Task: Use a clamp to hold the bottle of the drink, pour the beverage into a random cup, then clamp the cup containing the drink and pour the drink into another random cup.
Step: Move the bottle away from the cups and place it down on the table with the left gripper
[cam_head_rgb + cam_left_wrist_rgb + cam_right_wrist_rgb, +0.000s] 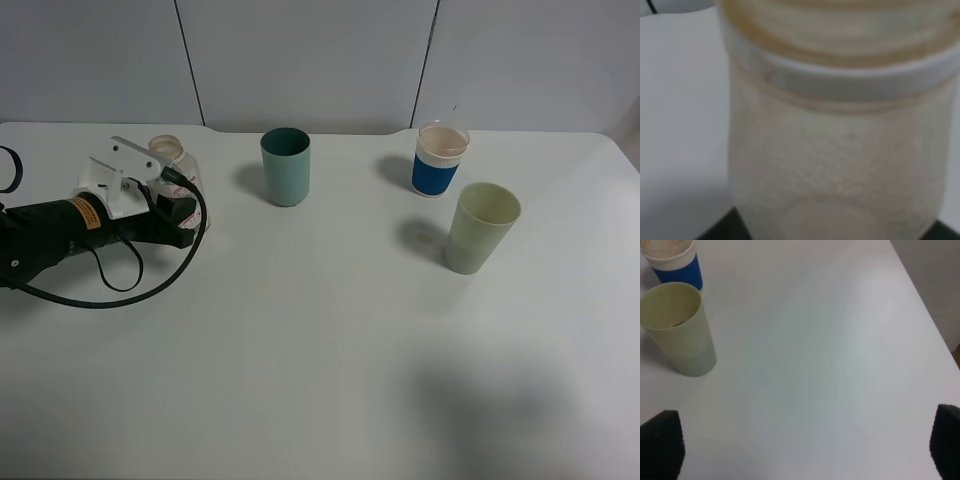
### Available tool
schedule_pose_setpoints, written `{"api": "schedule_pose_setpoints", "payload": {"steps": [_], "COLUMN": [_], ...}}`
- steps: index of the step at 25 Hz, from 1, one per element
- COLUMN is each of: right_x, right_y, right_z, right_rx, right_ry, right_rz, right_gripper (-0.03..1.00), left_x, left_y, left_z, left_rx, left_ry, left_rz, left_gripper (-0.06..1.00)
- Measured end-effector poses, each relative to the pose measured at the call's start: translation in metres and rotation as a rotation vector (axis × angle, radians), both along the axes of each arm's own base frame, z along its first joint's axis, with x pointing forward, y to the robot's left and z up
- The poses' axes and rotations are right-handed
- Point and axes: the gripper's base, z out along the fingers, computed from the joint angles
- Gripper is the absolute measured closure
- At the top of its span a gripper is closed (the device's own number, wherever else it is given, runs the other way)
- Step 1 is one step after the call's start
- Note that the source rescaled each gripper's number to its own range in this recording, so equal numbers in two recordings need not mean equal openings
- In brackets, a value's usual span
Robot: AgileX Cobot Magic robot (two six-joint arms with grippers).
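Left gripper (158,186): jaws closed about the bottle of the drink (172,155), which stands upright, long axis vertical, at the far left side of the table (300,380). All 3 cups lie well to the bottle's right: teal tumbler (286,168) nearest, then blue-banded cup (438,160) and pale yellow-green tumbler (480,228), just beside each other. Right gripper (802,445), jaws wide and empty, hovers near those 2 and is judged the nearer arm for them.
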Motion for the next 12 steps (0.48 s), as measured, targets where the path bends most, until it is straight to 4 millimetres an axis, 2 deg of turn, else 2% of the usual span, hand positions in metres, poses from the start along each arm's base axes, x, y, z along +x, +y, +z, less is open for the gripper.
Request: {"api": "schedule_pose_setpoints", "payload": {"steps": [2,4,6,8,12], "right_x": [0.0,0.0,0.0,0.0,0.0], "right_y": [0.0,0.0,0.0,0.0,0.0], "right_z": [0.0,0.0,0.0,0.0,0.0], "right_rx": [0.0,0.0,0.0,0.0,0.0], "right_ry": [0.0,0.0,0.0,0.0,0.0], "right_rz": [0.0,0.0,0.0,0.0,0.0], "right_gripper": [0.02,0.02,0.02,0.02,0.02], "left_x": [-0.0001,-0.0002,-0.0002,-0.0002,-0.0002], "left_y": [-0.0003,-0.0003,-0.0004,-0.0004,-0.0004], "left_z": [0.0,0.0,0.0,0.0,0.0], "left_rx": [0.001,0.001,0.002,0.002,0.004], "left_ry": [0.0,0.0,0.0,0.0,-0.002], "left_rz": [-0.004,-0.005,-0.007,-0.007,-0.008], "left_gripper": [0.66,0.35,0.1,0.0,-0.05]}}
